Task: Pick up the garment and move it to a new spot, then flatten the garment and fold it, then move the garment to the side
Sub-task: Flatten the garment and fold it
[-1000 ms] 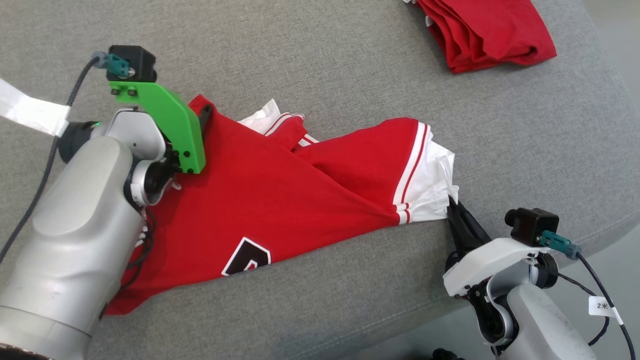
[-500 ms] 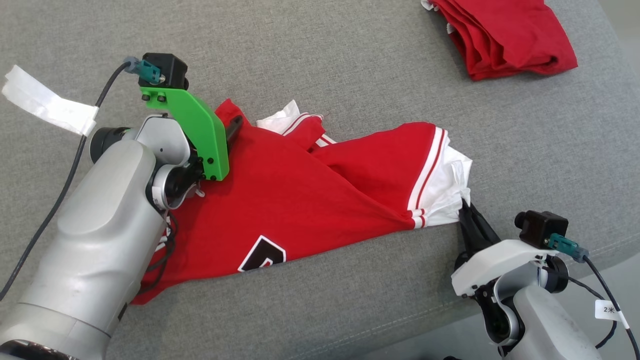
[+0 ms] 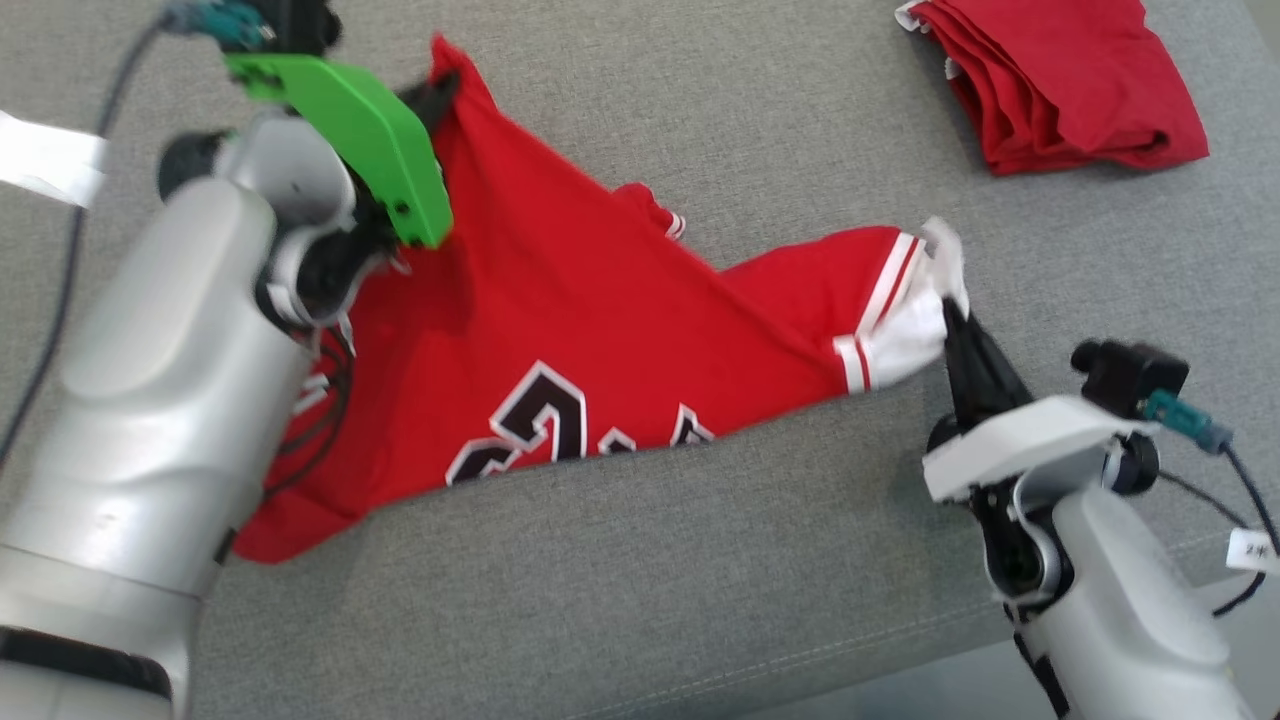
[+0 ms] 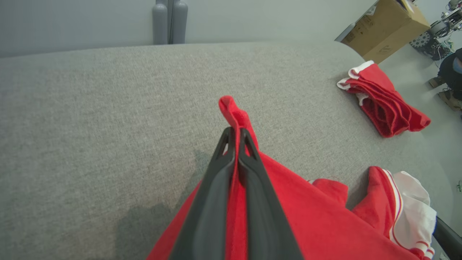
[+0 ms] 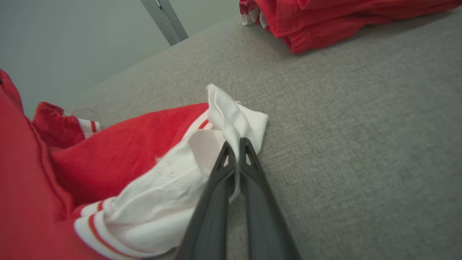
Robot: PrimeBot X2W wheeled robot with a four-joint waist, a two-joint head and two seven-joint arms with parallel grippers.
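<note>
The left gripper (image 4: 234, 131) is pinched together on a red corner of the jersey (image 3: 560, 300), at the far left of the grey cushioned surface (image 3: 700, 560). The right gripper (image 5: 236, 142) is clamped on bunched white fabric at the jersey's right end. Between them the jersey stretches across the middle of the surface, lettering up, its near-left corner trailing. By my reading the pick-up is only beginning: both holds are made, while carrying it to a new spot, flattening, folding and setting aside all remain. Count: two grippers, one jersey, one folded red garment (image 3: 1070, 90) far right, one white tape strip (image 3: 45, 165) far left.
</note>
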